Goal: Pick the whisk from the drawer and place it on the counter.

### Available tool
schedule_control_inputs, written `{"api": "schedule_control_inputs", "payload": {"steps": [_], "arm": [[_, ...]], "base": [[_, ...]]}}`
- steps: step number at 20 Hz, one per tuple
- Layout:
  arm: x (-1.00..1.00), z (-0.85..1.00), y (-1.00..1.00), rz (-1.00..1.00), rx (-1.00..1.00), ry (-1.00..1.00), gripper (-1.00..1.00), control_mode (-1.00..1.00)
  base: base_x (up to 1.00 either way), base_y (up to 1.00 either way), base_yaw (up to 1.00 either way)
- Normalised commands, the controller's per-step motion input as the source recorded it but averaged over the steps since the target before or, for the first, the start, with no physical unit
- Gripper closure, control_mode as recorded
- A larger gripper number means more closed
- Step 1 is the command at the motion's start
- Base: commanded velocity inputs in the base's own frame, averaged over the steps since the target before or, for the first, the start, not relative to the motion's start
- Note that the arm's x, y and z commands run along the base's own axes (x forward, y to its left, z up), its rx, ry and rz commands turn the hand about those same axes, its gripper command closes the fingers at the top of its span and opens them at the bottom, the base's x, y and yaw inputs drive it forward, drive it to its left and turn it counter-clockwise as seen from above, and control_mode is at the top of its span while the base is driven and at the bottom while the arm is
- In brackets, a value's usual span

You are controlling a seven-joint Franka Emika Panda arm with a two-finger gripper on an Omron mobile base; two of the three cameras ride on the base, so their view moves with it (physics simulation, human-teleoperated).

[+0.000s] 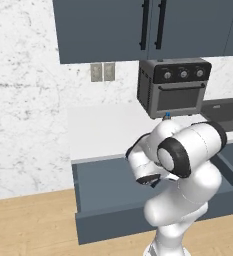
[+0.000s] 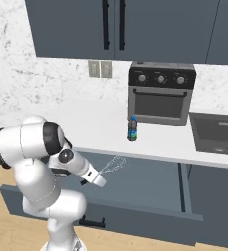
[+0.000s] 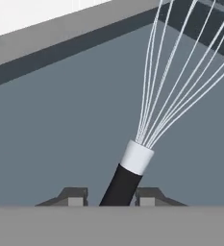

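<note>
The pincer [image 3: 111, 199] is down inside the drawer [image 1: 100, 187], with one small dark finger on each side of the whisk [image 3: 132, 168]. The fingers sit close beside the black handle, with thin gaps showing, so I cannot tell if they are squeezing it yet. The pincer is only a little way open. I think it came in low and along the handle because the handle is the firm part to grab; the wires would bend and slip.

The whisk lies on the drawer floor. Its handle is a thin black stick with a smooth white ring, and from the ring many thin silvery wires fan out into a round cage, pointing away from the pincer. From the right base view the wire head lies near the back of the drawer, just under the counter's edge.

The drawer is wide, shallow and grey-blue, with flat plain sides, and it is pulled out so the arm can reach in.

Above the drawer is the flat white counter [image 2: 96, 125], where the whisk should go. On it, behind the drawer, stand a small blue bottle [image 2: 132, 129] and a boxy dark oven [image 2: 160, 95] with three round knobs.
</note>
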Motion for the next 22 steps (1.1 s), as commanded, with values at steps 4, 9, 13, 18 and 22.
{"api": "schedule_control_inputs", "payload": {"steps": [4,9,13,18,22], "arm": [[0.51,1.00,-0.47,0.00,0.00,0.13,1.00,-1.00],[0.64,1.00,-0.18,0.00,0.01,0.12,1.00,-1.00],[0.63,1.00,-0.02,0.00,0.00,0.14,1.00,-1.00],[0.47,1.00,0.00,0.07,-0.01,0.16,1.00,-1.00],[0.01,0.62,0.01,0.26,-0.36,0.13,1.00,-1.00]], "base": [[0.00,0.00,0.00],[0.00,0.00,0.00],[0.00,0.00,0.00],[0.00,0.00,0.00],[0.00,0.00,0.00]]}}
